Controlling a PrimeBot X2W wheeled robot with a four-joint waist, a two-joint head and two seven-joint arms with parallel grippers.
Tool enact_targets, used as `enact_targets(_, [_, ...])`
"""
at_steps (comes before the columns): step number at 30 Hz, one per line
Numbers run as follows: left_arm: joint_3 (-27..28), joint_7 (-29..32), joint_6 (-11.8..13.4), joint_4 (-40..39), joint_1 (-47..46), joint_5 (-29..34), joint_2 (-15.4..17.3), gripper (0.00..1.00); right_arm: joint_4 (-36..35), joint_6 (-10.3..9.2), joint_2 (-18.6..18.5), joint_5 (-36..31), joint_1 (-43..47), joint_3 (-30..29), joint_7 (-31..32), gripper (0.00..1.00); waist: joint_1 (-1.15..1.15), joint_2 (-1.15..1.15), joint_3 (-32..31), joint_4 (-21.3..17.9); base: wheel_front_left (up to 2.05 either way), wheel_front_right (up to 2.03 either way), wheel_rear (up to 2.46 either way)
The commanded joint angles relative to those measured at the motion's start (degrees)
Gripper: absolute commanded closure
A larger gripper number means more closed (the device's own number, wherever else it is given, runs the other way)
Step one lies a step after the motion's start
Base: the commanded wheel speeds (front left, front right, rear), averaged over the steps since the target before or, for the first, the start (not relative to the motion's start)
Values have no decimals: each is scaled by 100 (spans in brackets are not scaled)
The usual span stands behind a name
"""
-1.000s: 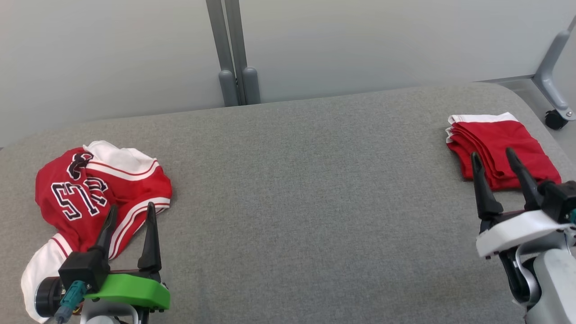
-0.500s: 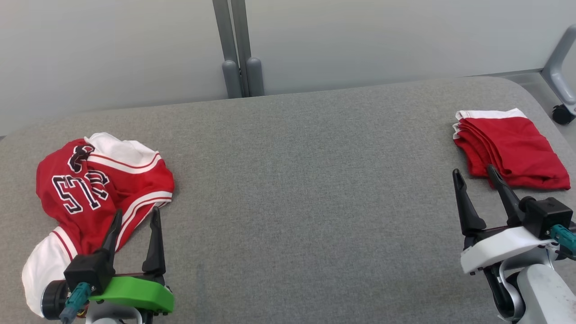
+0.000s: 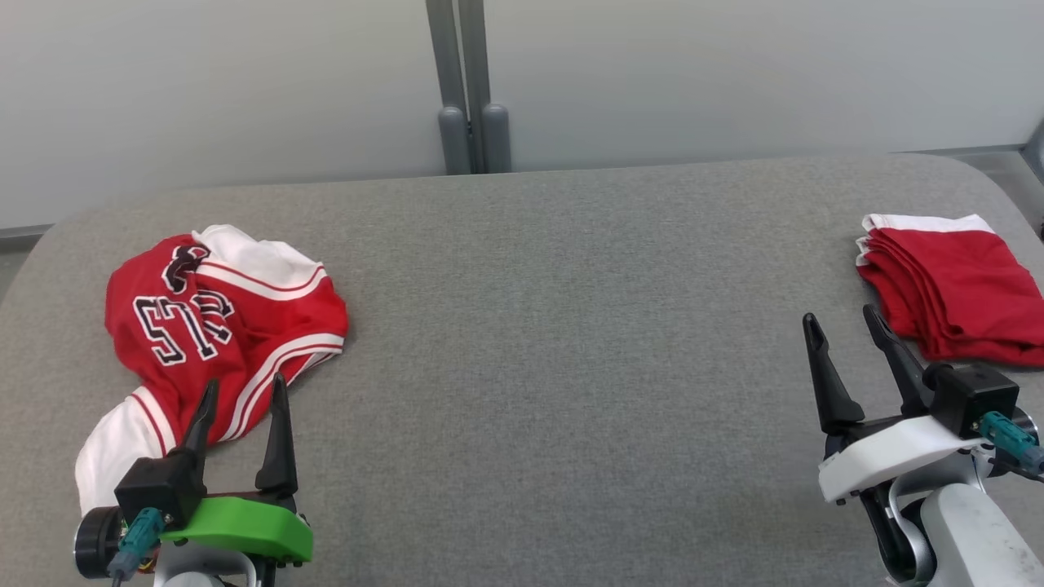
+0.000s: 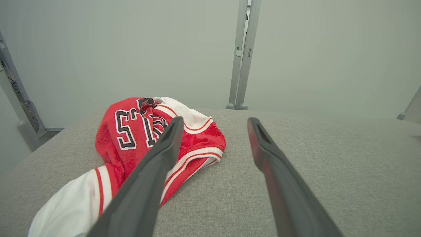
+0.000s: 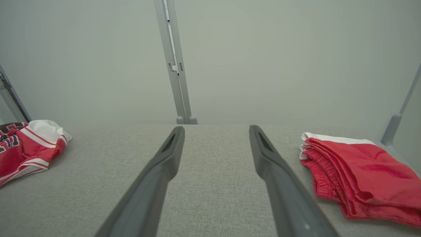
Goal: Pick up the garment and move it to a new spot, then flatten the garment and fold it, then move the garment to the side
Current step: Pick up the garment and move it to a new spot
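the left gripper point(image 3: 245, 381) is held wide open and empty, low over the near left of the grey padded table point(image 3: 571, 342), with its long dark fingers point(image 3: 277, 432) pointed away from the robot. one fingertip is seen across the near hem of the garment point(image 3: 220, 326); whether the cloth is actually touched cannot be told. the spread jaws are judged to be readied for a pinch on that hem, since the pick-up has not yet been made.

the garment is left crumpled in a heap at the left side of the table. its black, white-outlined lettering is twisted out of line, a striped trim is curled along the near edge, and one white sleeve is trailed toward the robot just beside the gripper. because it is bunched like this, a single edge or the sleeve is thought the easiest part to be taken.

the right gripper point(image 3: 840, 315) is likewise open and empty, at the near right, just short of a folded red cloth point(image 3: 954, 277) laid flat at the far right. that cloth appears to have been put aside, out of the way. the stretch of table between the two is judged the likely new spot, where both arms could be brought to bear for flattening.
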Motion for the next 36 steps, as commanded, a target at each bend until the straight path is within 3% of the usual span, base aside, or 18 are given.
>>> enact_targets(1, [37,-7,-8,24,-92,42,12,0,-12,-2,36,26,44,32,-15,0,0,0,-17,334,0,0,0])
enact_targets(12, [229,-7,90,104,-14,65,119,0,23,-2,220,122,-34,340,-15,0,0,0,-90,1589,0,0,0])
enact_targets(19, [291,-3,173,57,65,15,174,0,38,-2,301,148,-11,458,-15,0,0,0,-128,2118,0,0,0])
enact_targets(28, [283,32,203,-59,125,-30,249,0,51,-2,357,134,-32,550,-15,0,0,0,-132,2341,0,0,0])
enact_targets(36, [191,395,102,-208,-225,-150,333,0,-104,-2,305,47,-152,639,-15,0,0,0,41,2168,0,0,0])
